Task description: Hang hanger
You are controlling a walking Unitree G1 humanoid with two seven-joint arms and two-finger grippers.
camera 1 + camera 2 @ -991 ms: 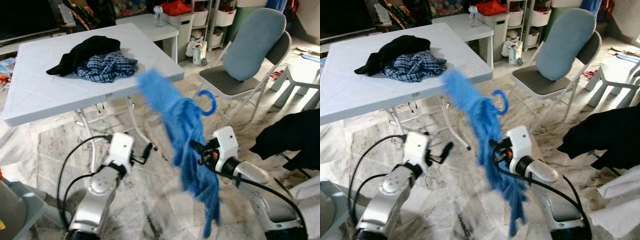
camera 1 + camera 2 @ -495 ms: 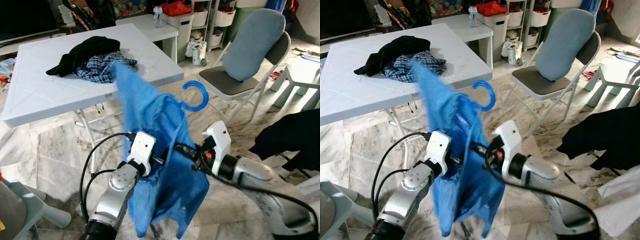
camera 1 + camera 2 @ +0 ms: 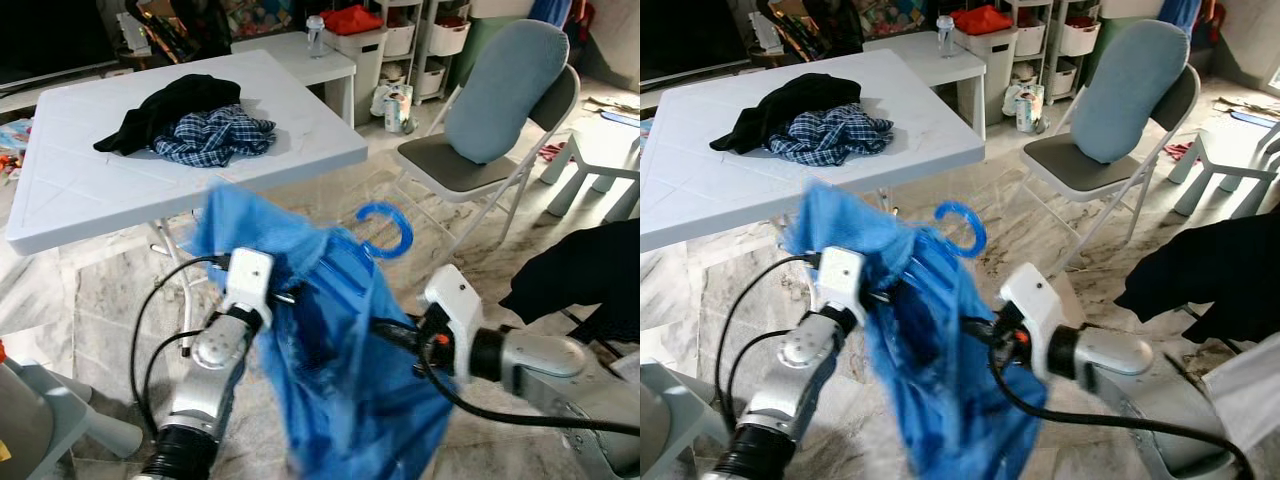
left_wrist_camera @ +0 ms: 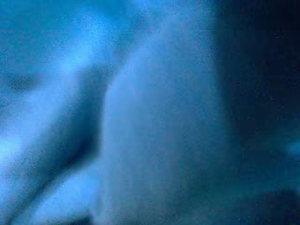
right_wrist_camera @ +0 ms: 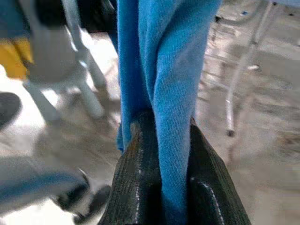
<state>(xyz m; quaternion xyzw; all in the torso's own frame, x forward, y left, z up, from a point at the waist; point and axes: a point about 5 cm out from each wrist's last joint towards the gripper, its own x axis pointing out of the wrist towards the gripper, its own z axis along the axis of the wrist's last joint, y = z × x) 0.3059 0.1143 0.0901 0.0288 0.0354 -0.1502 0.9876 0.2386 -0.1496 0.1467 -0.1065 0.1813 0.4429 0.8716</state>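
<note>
Nearest me, my right gripper (image 5: 161, 140) has its 2 fingers (image 5: 136, 187) pinching the blue garment (image 3: 340, 370). The left gripper (image 3: 285, 297) is buried in the cloth; I cannot tell its fingers. The blue hanger (image 3: 390, 228) hooks up just beyond. I'd steady both arms before seeking a rail. Since 0.5 s ago, the cloth has billowed lower. Far left, the table (image 3: 80, 190) holds clothes (image 3: 190, 118).

Blue hanger (image 3: 385, 228) w/ blue shirt (image 3: 335, 350) draped on it, held mid-air, hook up.
</note>
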